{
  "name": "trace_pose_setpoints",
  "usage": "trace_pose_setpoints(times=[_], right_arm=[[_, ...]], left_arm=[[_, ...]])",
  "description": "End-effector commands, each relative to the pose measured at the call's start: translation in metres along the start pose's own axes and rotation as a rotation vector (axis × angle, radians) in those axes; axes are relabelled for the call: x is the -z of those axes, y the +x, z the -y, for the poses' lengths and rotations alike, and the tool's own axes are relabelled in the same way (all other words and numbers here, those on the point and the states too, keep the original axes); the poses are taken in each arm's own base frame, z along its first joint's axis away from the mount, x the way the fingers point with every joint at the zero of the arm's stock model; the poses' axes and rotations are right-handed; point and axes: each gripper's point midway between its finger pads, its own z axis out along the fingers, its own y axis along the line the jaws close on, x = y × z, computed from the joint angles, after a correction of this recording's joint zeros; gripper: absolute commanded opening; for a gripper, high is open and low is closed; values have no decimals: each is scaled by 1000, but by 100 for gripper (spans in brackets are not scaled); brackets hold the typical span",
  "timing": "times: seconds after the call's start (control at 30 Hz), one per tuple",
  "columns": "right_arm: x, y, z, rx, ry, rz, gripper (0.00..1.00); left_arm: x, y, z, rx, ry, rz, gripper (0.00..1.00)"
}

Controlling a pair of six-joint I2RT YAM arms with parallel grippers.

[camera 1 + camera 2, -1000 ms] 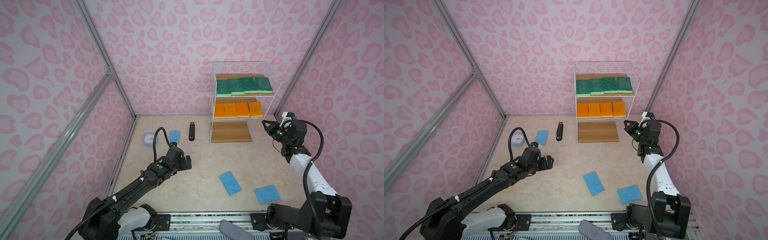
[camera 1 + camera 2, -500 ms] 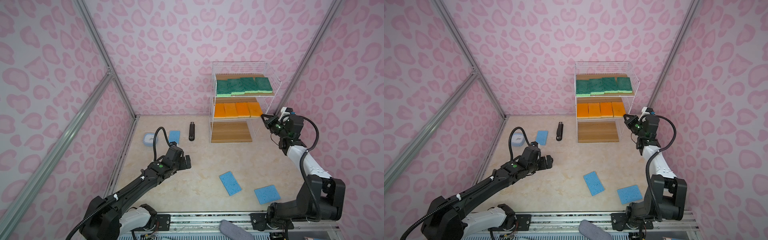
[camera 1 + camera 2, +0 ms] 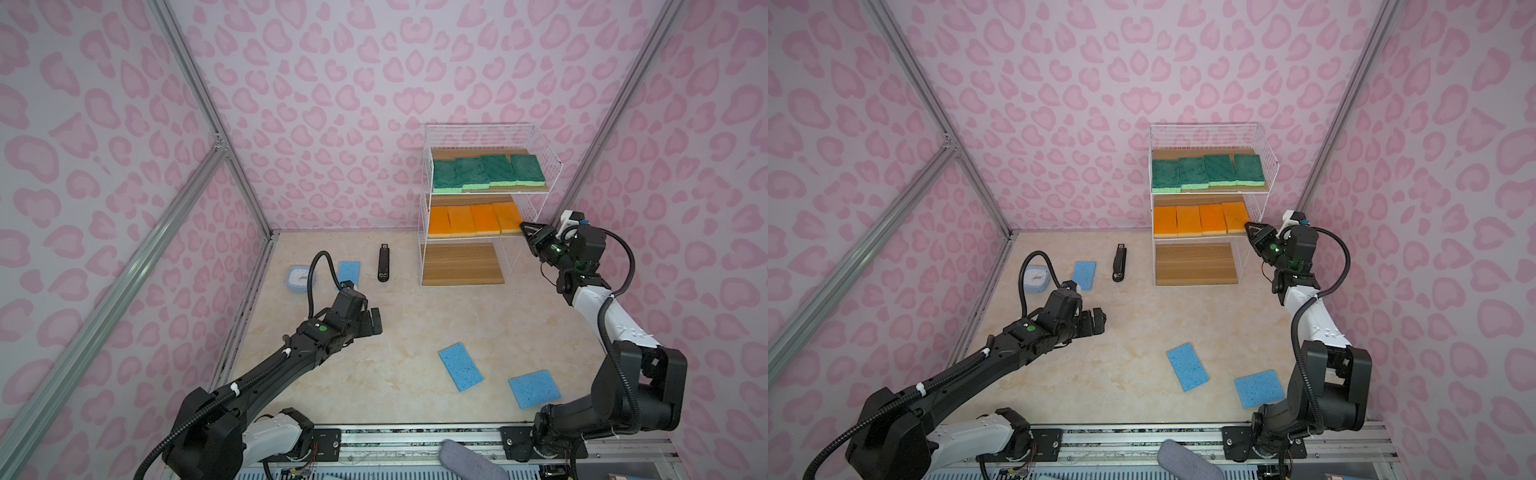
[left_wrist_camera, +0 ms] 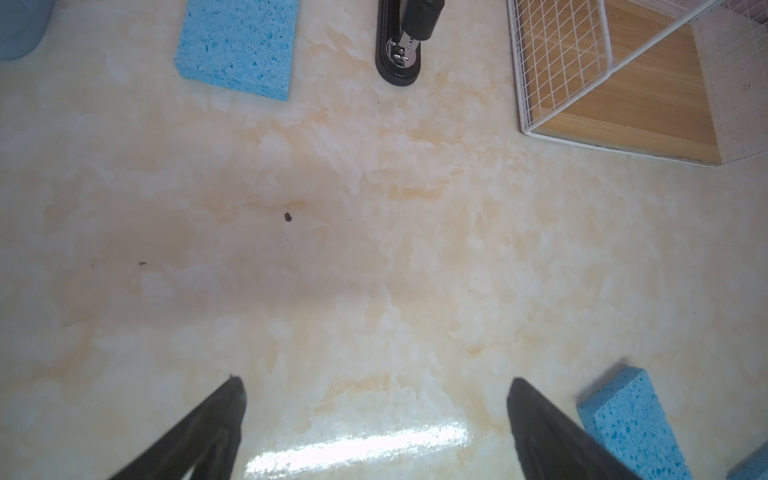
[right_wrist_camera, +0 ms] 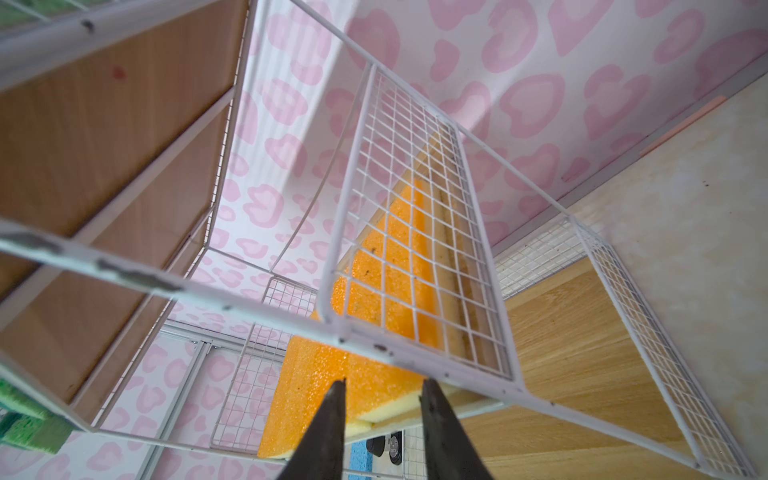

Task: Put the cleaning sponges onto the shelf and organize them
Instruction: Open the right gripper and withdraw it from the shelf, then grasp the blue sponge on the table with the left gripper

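The shelf (image 3: 461,264) stands at the back right with several green sponges (image 3: 486,172) on its top board and several orange sponges (image 3: 473,219) on the middle board; the bottom board is bare. Three blue sponges lie on the table: one far left (image 3: 348,272), one near the middle front (image 3: 460,366), one front right (image 3: 534,388). My right gripper (image 3: 524,226) is at the middle board's right front end. In the right wrist view its jaws (image 5: 384,384) stand parted in front of the end orange sponge's (image 5: 324,374) corner, holding nothing. My left gripper (image 3: 376,322) hovers wide open over bare table (image 4: 376,382).
A black stapler-like bar (image 3: 384,266) lies left of the shelf. A small light-blue clock (image 3: 300,279) sits near the left wall beside the far blue sponge. The shelf's wire side panel (image 5: 415,232) is close over my right gripper. Pink walls enclose the table.
My right gripper has moved up and left to the middle board's right end, and its jaws, shut before, have parted. The left arm has barely moved.
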Motion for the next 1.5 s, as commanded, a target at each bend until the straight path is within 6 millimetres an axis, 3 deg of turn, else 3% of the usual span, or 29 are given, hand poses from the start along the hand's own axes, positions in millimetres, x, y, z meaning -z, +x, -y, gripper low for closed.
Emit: trace_pose_setpoints(times=[0.0,0.1,0.23,0.3,0.4,0.5,0.63,0.9,1.17,1.47], right_arm=[[9,-1,-16,45,-32,5,45],[22,5,-21,66,-15,-4,50],[45,28,-23,113,25,-37,54],[55,43,-22,131,44,-64,56],[68,69,-16,142,54,-116,56],[81,93,-8,155,68,-165,57],[97,119,10,157,94,-202,58],[118,166,48,105,163,-304,72],[128,188,71,62,201,-334,73],[131,191,72,66,211,-344,73]], left_arm=[[4,-8,0,-11,-8,17,98],[6,-11,-4,-22,-29,22,98],[6,-9,-7,-21,-34,-1,99],[4,-3,-2,-27,1,-10,87],[0,11,5,-100,-45,-28,86],[-14,42,29,-123,13,-99,86],[-33,82,52,-99,68,-179,76],[-38,112,117,-67,142,-212,74],[-49,139,173,-30,223,-299,76],[-71,164,187,8,246,-365,73]])
